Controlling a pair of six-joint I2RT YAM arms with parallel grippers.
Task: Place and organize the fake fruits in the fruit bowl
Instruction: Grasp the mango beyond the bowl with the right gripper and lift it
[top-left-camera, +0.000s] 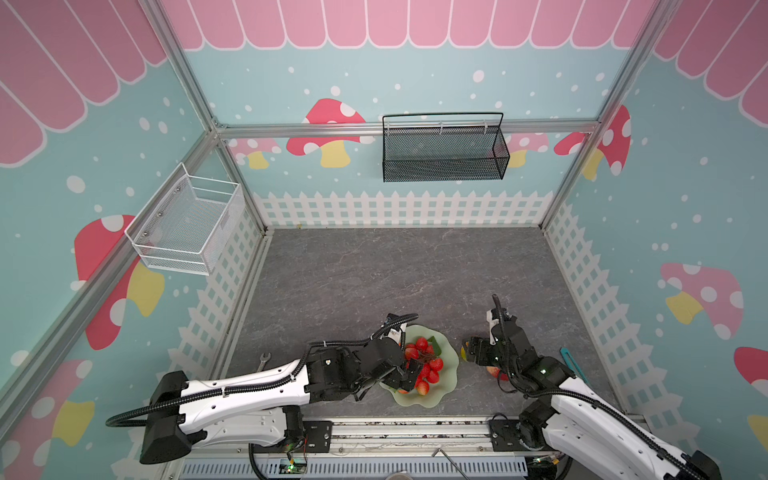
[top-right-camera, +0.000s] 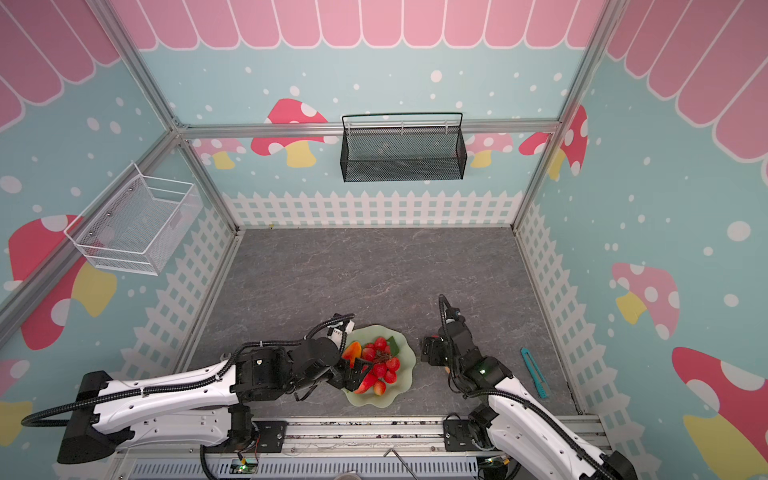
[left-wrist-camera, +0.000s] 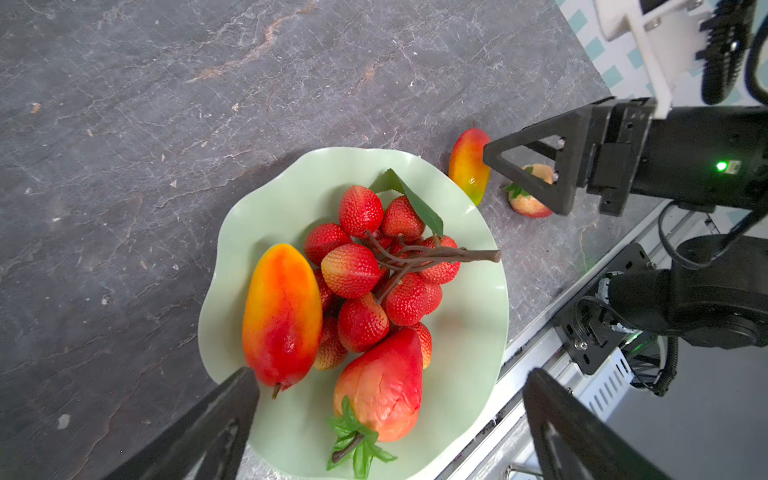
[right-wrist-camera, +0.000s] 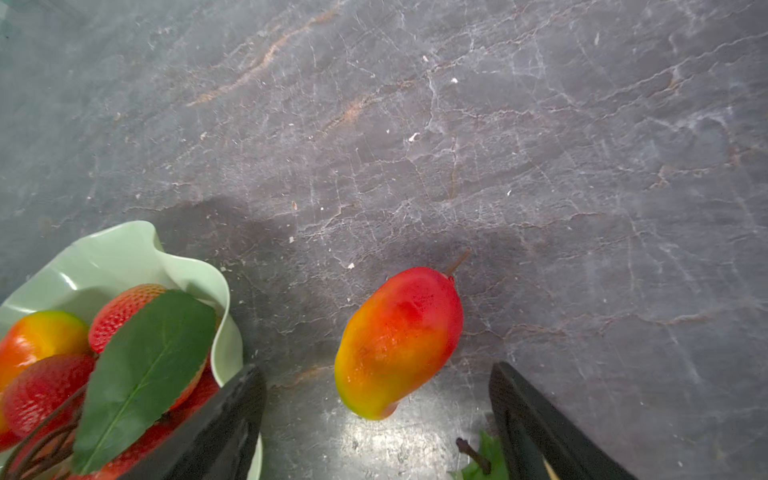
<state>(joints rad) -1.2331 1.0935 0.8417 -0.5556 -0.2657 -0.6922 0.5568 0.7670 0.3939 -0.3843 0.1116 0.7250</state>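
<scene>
The pale green fruit bowl (top-left-camera: 451, 376) (top-right-camera: 409, 365) (left-wrist-camera: 232, 232) (right-wrist-camera: 124, 249) stands near the table's front edge. In it lie a cluster of red berries (left-wrist-camera: 365, 266), a mango (left-wrist-camera: 282, 316) and a strawberry (left-wrist-camera: 382, 386). My left gripper (left-wrist-camera: 390, 374) (top-left-camera: 409, 376) hovers open over the bowl, with the strawberry lying loose below its fingers. Right of the bowl, a second mango (right-wrist-camera: 399, 340) (left-wrist-camera: 467, 166) lies on the table. My right gripper (right-wrist-camera: 376, 370) (top-left-camera: 471, 353) is open, its fingers either side of that mango's near end without touching it. A second strawberry (left-wrist-camera: 530, 203) (top-left-camera: 494, 371) lies under that gripper.
A teal utility knife (top-left-camera: 573, 365) lies at the right, by the fence wall. A wrench (top-left-camera: 264, 360) lies at the left beside my left arm. A black mesh basket (top-left-camera: 444, 153) hangs on the back wall and a white wire basket (top-left-camera: 187, 228) on the left wall.
</scene>
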